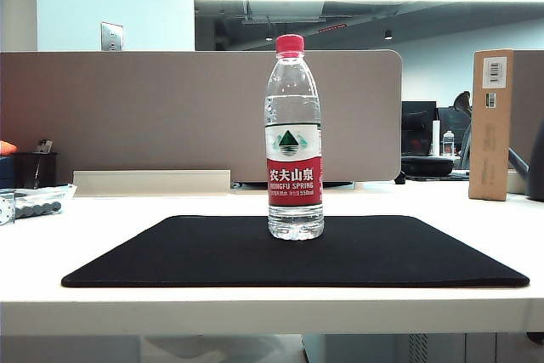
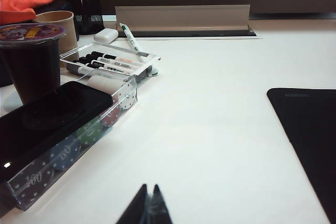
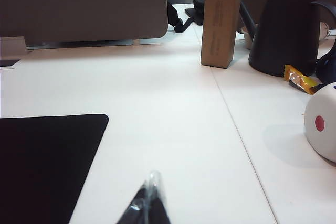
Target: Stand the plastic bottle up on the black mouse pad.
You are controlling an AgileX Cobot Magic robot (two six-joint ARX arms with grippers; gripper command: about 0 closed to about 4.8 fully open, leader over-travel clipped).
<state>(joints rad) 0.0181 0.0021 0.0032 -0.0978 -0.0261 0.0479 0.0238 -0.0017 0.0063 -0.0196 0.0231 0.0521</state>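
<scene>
Exterior view: the plastic bottle (image 1: pixel 294 138) stands upright on the black mouse pad (image 1: pixel 170 252), near the pad's middle and slightly toward its far edge. Its long axis is vertical, red cap at the top, base flat on the mat, and the red-and-white label faces the camera. No tilt is apparent. Judged from this pose, the task appears complete: the bottle is already erect and on the pad, free of any grip, and nothing visibly remains except keeping the arms clear of it.

The mouse pad lies flat on the white desk (image 1: pixel 102 218), its long side parallel to the desk's near edge. Neither arm appears in the exterior view.

Left wrist view: the left gripper (image 2: pixel 147 208) sits low over the desk, well apart from the bottle, with one corner of the pad off to its side. Its jaws are together and hold nothing. A clear tray of markers (image 2: pixel 107 61) and a dark cup (image 2: pixel 31 66) stand beyond it.

Right wrist view: the right gripper (image 3: pixel 148 203) is likewise low over bare desk just beside the pad's opposite corner, jaws together and empty. A cardboard box (image 3: pixel 221 19) and a black kettle (image 3: pixel 286 30) stand farther off.
</scene>
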